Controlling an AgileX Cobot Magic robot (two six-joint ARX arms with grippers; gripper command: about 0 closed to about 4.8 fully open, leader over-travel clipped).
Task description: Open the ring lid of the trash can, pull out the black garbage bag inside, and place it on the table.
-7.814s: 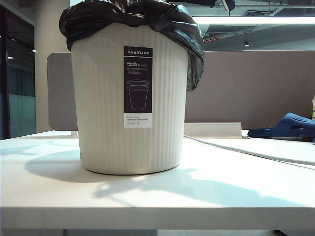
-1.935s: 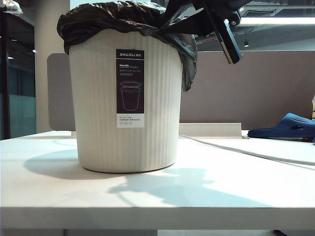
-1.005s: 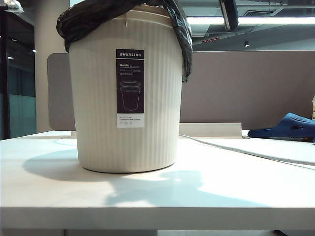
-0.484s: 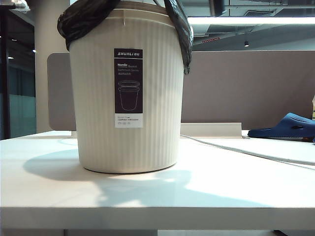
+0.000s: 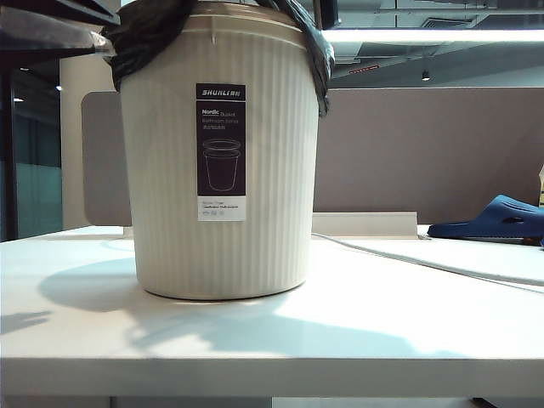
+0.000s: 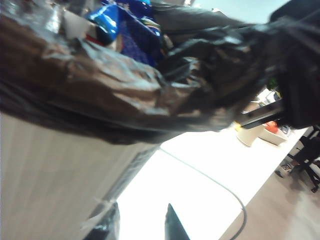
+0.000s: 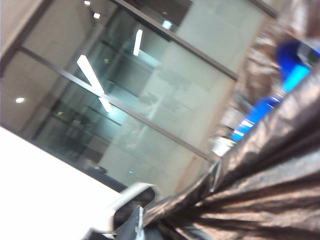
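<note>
1. Table (image 5: 340,357): fills the foreground, white and flat, with a thick pale front edge.
2. Trash can (image 5: 272,170): stands upright on the table, left of centre in the exterior view. Shows cream ribbed walls and a black-and-white label (image 5: 220,151) facing the camera.
3. Black garbage bag (image 5: 140,34): sits inside the trash can, not yet on the table. Drapes over the rim on both sides, with a narrow strip hanging down the right wall. Holds blue packaging (image 6: 125,25) at the mouth, as seen in the left wrist view.
4. Left gripper (image 6: 140,227): hangs just beside the ribbed wall, under the overhang of the bag. Fingers stand apart, with only bare table between them and nothing clamped.
5. Right gripper (image 7: 137,222): sits at the bag's edge, jaws closed on the black film. Draws the plastic into taut pleats that converge at the fingers.
6. Cable (image 5: 408,262): runs across the table behind and right of the can.
7. Blue slipper (image 5: 497,218): lies at the far right, well apart from the can.
8. Grey partition (image 5: 425,153): closes off the background.
</note>
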